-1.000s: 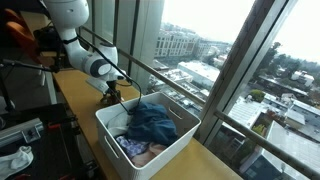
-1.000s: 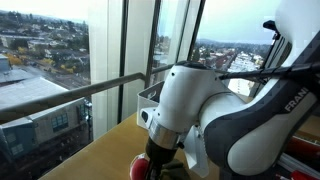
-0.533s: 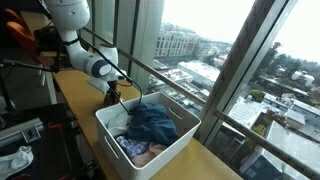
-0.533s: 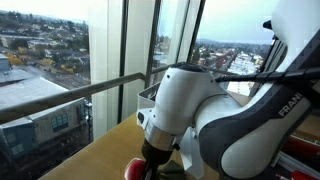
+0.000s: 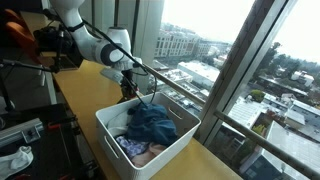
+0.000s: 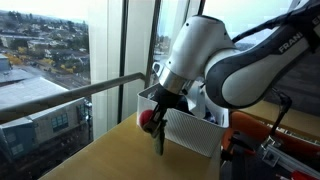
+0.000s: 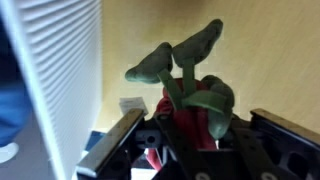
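The end effector [image 7: 196,128] is pinching a soft red toy with a green stem and leaves [image 7: 192,100]. Its two dark fingers [image 7: 112,142] press on the red body from either side, and the leaves stick out past them. In an exterior view the end effector [image 6: 160,112] hangs clear of the pale wooden desk [image 6: 95,158], with the toy [image 6: 148,120] held just beside the near wall of the white slatted plastic basket [image 6: 192,132], outside it rather than over its opening. The wrist view agrees, showing the slatted wall [image 7: 55,70] along one side of the toy and bare desk [image 7: 265,40] beyond. Judged from this, the step in hand is a carry: the toy is gripped and held off the surface next to the basket. Any further move would call for a firm hold on the soft body and enough height for the dangling stem to clear the rim. By count there is one toy, one basket [image 5: 172,148] and one end effector [image 5: 127,88]. Inside the basket lies one crumpled dark blue garment [image 5: 152,122] over paler cloth [image 5: 138,150], whose number of pieces cannot be told.
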Robot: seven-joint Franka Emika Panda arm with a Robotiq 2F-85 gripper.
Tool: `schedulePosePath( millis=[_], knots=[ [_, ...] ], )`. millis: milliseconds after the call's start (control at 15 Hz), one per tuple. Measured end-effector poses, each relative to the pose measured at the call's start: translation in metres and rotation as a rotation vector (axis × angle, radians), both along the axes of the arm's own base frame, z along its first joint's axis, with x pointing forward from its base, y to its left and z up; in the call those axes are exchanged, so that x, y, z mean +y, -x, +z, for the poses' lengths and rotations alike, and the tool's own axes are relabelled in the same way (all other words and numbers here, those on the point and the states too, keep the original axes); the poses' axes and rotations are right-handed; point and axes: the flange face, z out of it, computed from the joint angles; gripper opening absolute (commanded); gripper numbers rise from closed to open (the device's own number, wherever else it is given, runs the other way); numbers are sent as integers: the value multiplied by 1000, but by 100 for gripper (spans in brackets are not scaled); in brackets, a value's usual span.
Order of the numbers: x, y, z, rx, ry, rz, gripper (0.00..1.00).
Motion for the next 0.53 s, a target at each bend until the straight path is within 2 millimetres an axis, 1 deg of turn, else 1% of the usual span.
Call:
schedulePosePath(
  millis=[200,333,400,467,533],
  knots=[
    [-64,-7,58,-60,79,-65,5],
    [-105,-7,93,-86,122,-110,5],
    [-122,-5,106,-95,139,-128,5],
    [-137,-2,116,-98,154,-146,5],
    [-149,1,120,-96,165,-161,5]
  ],
)
